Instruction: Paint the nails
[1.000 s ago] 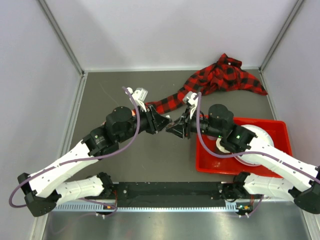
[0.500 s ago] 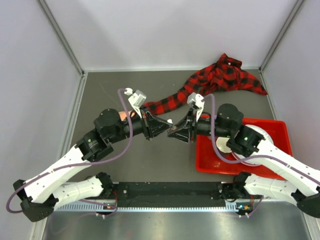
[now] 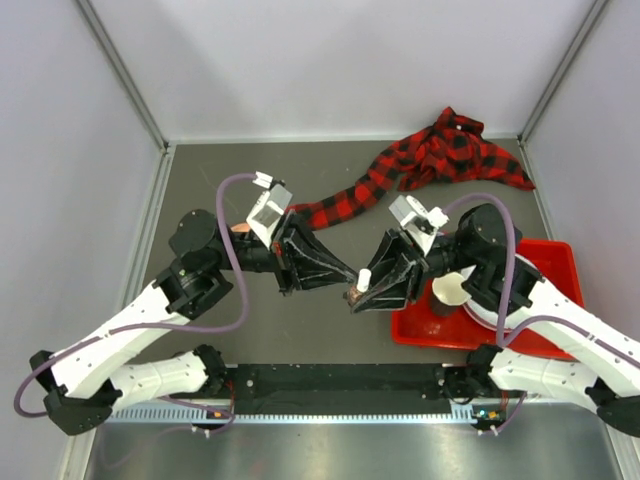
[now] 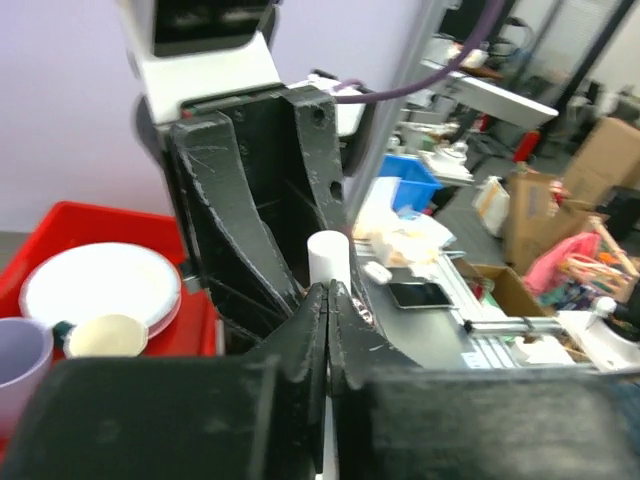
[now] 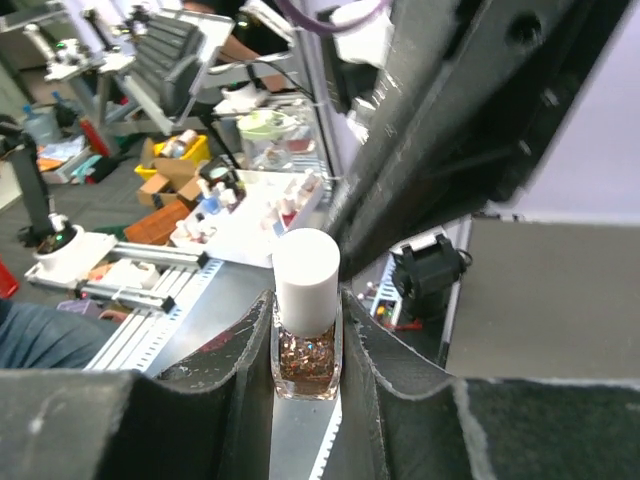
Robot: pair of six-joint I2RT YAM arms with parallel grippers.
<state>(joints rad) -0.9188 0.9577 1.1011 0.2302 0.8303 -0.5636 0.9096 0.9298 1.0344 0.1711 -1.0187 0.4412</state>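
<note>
Above the dark surface [image 3: 200, 170] near the bases, the right pincer [image 3: 358, 293] pinched a white-capped bottle [image 3: 365, 277], and the left pincer [image 3: 348, 271] was pressed together just beside its cap, no longer ajar as a second before. Right of them sat a red tray [image 3: 552, 244]. Farther back, the left arm [image 3: 215, 262] hid the nails where the plaid sleeve [image 3: 400, 175] ended.

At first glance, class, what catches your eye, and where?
Mid-table, the right gripper clamps a white-capped bottle of glittery polish, the shut left gripper close beside it. A red-and-black plaid sleeve trails from the far right corner; a red tray sits near right.
</note>
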